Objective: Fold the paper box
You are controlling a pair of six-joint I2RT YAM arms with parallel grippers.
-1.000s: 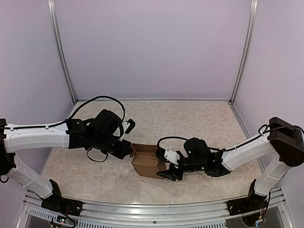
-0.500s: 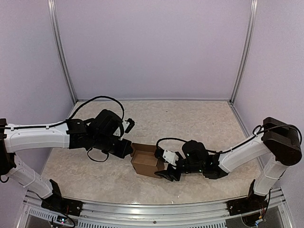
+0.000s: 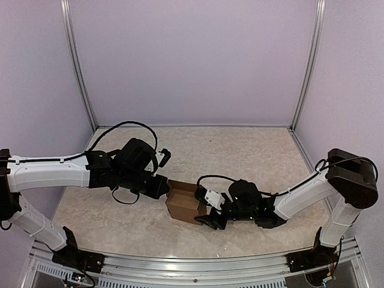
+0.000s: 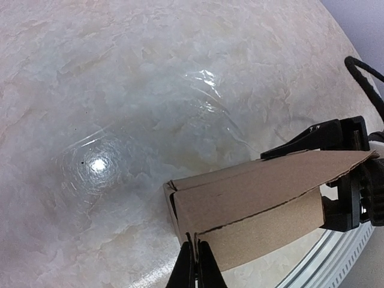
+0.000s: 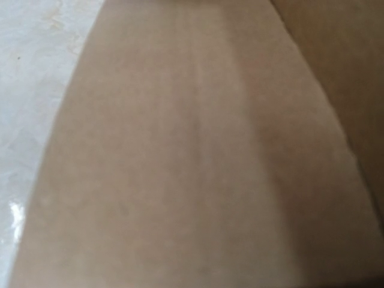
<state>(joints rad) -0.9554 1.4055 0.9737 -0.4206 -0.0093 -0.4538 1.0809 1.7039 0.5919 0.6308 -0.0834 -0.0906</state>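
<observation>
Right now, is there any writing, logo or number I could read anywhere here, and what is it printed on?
No readable text in any view.
The paper box is plain brown cardboard with no print on the faces that show.
The white arm covers carry no marking that can be made out; anything on them is too small to tell.
The table top is bare marbled surface, with no label.

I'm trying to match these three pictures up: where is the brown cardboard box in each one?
Top external: the paper box sits low centre of the picture.
Left wrist: lower right, its edge pinched in the left gripper.
Right wrist: blurred cardboard fills nearly the whole frame.
Shared landmark: the marbled tabletop, showing pale in every view.
</observation>
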